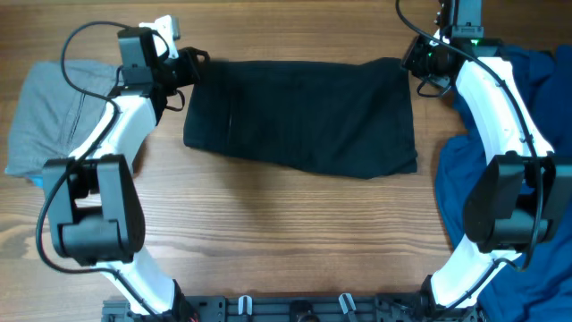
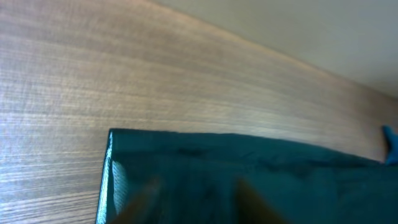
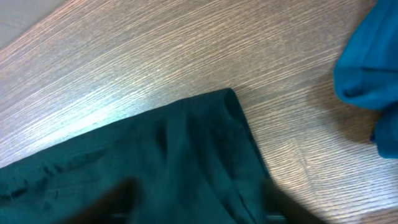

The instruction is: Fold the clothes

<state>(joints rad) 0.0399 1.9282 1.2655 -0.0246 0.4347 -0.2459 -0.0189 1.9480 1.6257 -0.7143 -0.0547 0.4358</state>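
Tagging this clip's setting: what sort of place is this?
Likely a robot lab workbench: a wooden table, two mounted arms, and a black garment between a grey garment and blue cloth.

This looks like a robotics lab bench. A white-and-black left arm [image 1: 116,134] and right arm [image 1: 500,107] stand by a metal rail [image 1: 295,309] on the desk's [image 1: 286,233] near edge, cables [image 1: 80,45] looping, clothes [image 1: 304,116] spread on the desk.

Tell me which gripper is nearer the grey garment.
Left. The left gripper is at the far-left corner of the black cloth, close to the grey garment. The right gripper is at the cloth's far-right corner, well away.
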